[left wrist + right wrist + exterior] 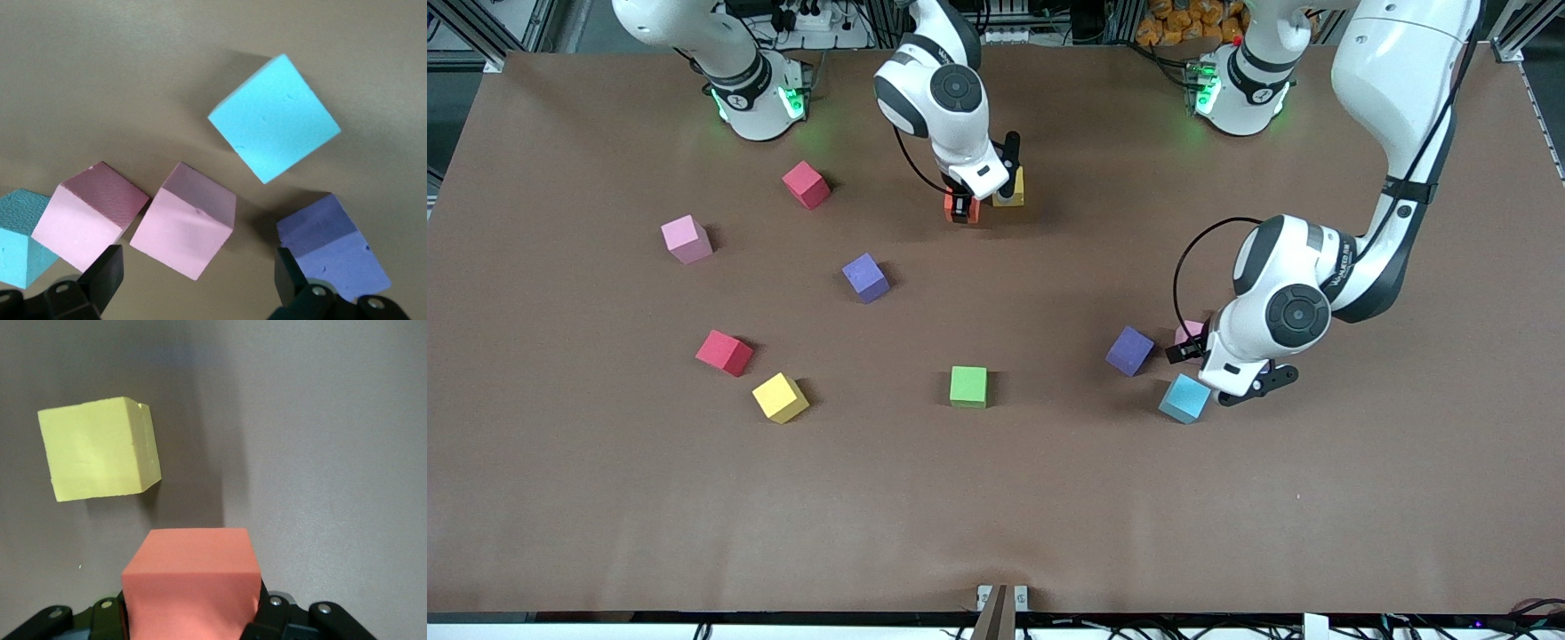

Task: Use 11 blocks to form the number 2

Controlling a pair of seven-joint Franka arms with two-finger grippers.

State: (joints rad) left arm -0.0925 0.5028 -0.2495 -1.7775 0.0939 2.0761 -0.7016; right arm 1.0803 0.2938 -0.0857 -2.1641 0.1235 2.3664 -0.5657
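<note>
My right gripper (960, 210) is shut on an orange block (193, 580), held low beside a yellow block (1009, 191) near the robots' bases. My left gripper (197, 280) hangs open over a pink block (183, 230), whose edge shows under the wrist (1189, 332). Around that pink block lie a second pink block (87, 217), a light blue block (1185, 398) and a purple block (1130, 350). Part of another light blue block (20, 237) shows in the left wrist view. The blocks lie scattered, and the number 2 is not in view.
Toward the right arm's end of the table lie a red block (807, 184), a pink block (687, 239), a purple block (866, 277), a second red block (725, 352) and a yellow block (781, 397). A green block (968, 387) sits mid-table.
</note>
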